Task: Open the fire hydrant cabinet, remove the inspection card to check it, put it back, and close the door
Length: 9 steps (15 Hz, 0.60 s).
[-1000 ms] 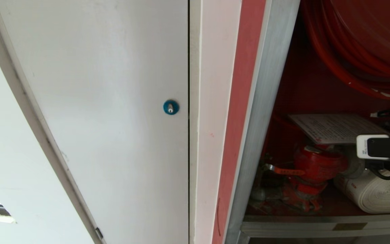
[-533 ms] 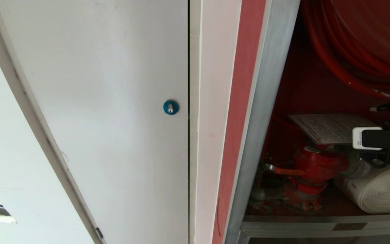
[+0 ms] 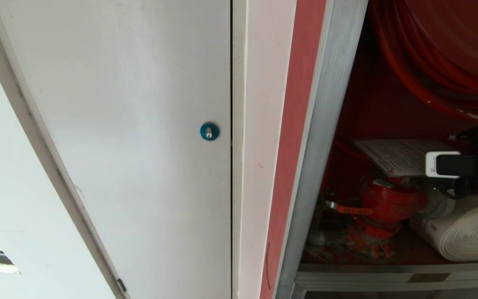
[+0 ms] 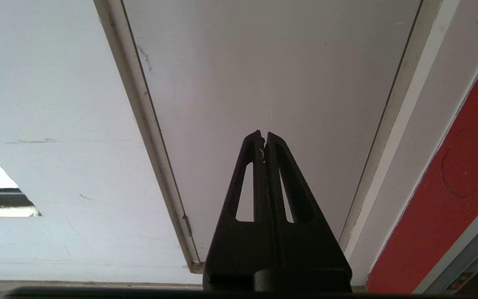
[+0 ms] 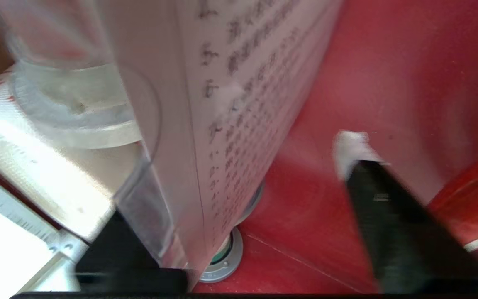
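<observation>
Right wrist view shows the right tool (image 5: 264, 195) astride the inspection card (image 5: 239, 104), its fingers apart on either side of the sheet and not yet pinching it; the card lies inside the fire hydrant cabinet (image 3: 326, 124), resting on top of the red valve (image 3: 388, 203). One finger (image 5: 392, 216) stands well clear of the sheet, so a closing pinch could push the card sideways and off the valve. Compared with the earlier head frame, the right tool has moved up and further in over the card. The left tool (image 4: 264, 139) is clenched, parked before the white door (image 4: 272, 74).
</observation>
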Tool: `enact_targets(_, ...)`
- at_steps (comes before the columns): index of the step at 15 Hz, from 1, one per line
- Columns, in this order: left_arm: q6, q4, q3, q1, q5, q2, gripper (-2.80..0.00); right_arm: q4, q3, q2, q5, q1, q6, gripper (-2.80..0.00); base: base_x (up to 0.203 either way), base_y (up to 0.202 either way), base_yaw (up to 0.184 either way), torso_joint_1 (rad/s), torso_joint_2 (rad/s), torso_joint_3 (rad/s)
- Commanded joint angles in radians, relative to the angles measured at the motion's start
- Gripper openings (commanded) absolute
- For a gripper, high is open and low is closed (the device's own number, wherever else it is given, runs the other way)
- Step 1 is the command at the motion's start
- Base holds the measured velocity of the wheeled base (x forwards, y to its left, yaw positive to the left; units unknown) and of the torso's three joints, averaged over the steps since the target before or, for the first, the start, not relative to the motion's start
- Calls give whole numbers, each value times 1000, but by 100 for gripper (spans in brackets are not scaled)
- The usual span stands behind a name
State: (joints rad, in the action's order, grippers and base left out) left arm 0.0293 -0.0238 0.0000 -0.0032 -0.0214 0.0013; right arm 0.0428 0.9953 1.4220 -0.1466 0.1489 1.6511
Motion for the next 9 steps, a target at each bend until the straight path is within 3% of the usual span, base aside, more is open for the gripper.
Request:
enact_targets(1,0,-1,12,0,0,0,-280,0,-5,5,1,-2,9,-280,0,0,0,0,0,0)
enact_targets(9,0,-1,12,0,-1,0,-280,-3,-10,-26,-1,1,8,-280,0,0,0,0,0,0)
